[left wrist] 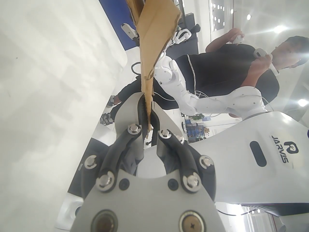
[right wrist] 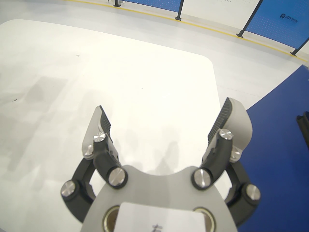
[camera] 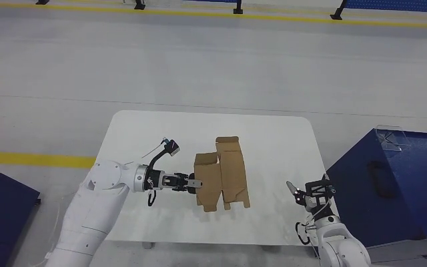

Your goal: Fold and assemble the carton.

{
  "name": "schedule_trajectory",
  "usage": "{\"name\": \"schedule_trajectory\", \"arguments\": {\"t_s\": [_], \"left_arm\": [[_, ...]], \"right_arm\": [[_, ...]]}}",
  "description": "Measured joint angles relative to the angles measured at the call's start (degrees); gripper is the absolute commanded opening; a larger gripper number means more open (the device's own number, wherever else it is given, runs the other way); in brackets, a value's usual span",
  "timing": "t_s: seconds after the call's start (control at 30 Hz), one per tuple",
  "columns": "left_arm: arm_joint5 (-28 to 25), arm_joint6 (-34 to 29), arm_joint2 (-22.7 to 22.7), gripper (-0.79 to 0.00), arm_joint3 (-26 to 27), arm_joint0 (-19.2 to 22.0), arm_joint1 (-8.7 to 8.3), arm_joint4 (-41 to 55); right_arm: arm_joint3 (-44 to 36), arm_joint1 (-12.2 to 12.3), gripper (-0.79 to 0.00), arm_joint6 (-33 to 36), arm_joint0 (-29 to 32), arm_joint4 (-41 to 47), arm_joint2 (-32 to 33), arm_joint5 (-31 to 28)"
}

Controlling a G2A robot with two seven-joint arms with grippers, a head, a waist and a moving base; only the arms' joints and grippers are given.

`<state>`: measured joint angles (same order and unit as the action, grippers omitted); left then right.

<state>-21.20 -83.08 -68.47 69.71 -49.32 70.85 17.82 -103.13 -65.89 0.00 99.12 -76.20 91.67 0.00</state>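
Carton [camera: 223, 175], one: edge clamped in left end effector [left wrist: 147, 112]; right end effector [right wrist: 164, 105] wide apart.

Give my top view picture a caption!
The left gripper pinches the flat carton over the white table; right gripper open nearby.

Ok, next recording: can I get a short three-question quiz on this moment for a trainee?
1. True or false: the right end effector is clamped on the carton.
2. Which one grips the carton's edge? A) the left end effector B) the right end effector C) neither
3. Fill the gap: the table under the carton is ___ in colour.

Key: 1 false, its jaws stand open with nothing between them; 2 A; 3 white.
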Motion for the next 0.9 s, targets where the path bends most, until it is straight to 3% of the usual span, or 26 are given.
{"name": "schedule_trajectory", "arguments": {"t_s": [0.37, 0.53, 0.63, 0.73, 0.8, 0.9], "left_arm": [[0.3, 0.7, 0.2, -0.785, 0.6, -0.4, -0.02, -0.3], [1.3, 1.6, 0.5, -0.785, 2.8, -1.5, -0.39, -0.7], [1.4, 1.2, 0.8, -0.785, 3.4, -1.8, -0.58, -0.1], [1.5, 0.9, 1.1, -0.785, 3.6, -1.8, -0.74, 0.2], [1.6, 0.8, 1.2, -0.785, 4.0, -2.0, -0.87, 0.4], [1.9, 0.3, 1.3, -0.785, 4.4, -2.2, -1.07, 1.4]], "right_arm": [[-0.1, 0.0, 0.0, 0.6, 0.0, 0.6, 0.0, -0.5], [-4.5, 0.1, 0.0, 7.8, 0.0, 13.7, 3.4, -8.0], [-7.2, 0.4, 0.0, 17.2, -0.3, 27.8, 6.4, -14.9], [-7.5, 1.2, 0.0, 33.9, -3.3, 47.0, 9.0, -18.5], [-5.3, 1.9, 0.0, 47.7, -7.5, 61.5, 10.2, -16.6], [0.4, 2.7, 0.0, 63.1, -15.4, 76.3, 9.6, -11.1]]}}
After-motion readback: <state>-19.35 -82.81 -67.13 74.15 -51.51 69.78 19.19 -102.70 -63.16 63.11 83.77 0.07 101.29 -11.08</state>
